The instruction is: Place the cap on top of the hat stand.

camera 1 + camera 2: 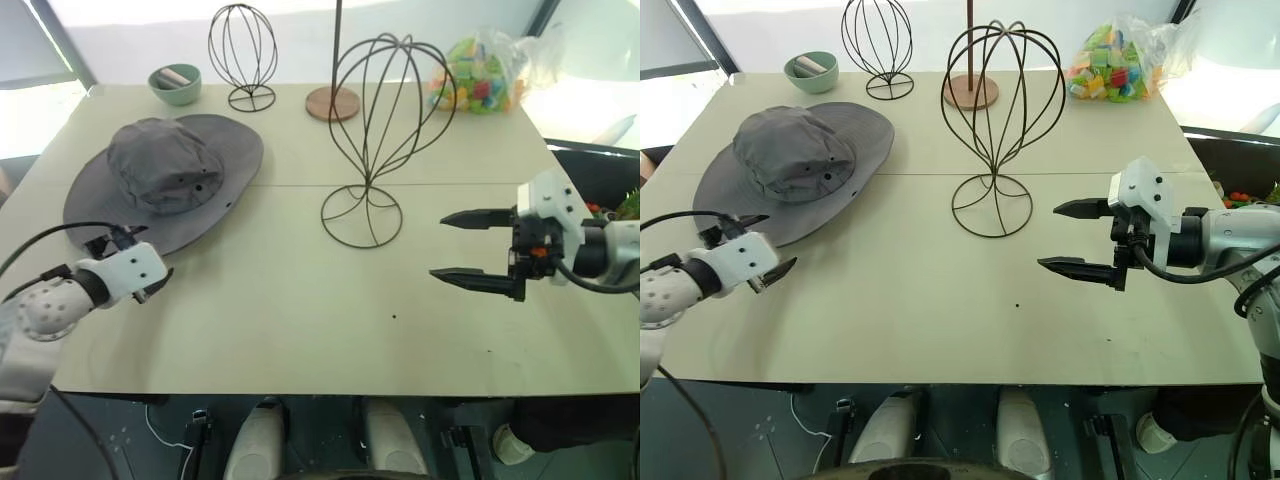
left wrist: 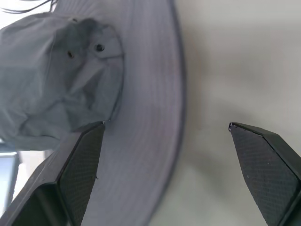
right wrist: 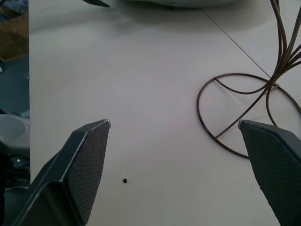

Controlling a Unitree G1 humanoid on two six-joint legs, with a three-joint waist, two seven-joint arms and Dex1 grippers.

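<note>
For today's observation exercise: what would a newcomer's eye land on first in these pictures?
Likely the grey cap, lying flat on the table's left side, and the tall wire hat stand standing bare at the centre. Both open grippers, left and right, flank them empty.

Cloth, wire and matt board

The cap (image 1: 165, 180) is soft grey cloth, creased and matt; the hat stand (image 1: 385, 140) is thin dark wire with a slight sheen; the table (image 1: 300, 320) is smooth, matt beige; gripper fingers (image 3: 84, 165) show black, finely textured pads.

open left gripper (image 2: 167, 126) straddles the cap (image 2: 70, 80) brim edge.
</note>
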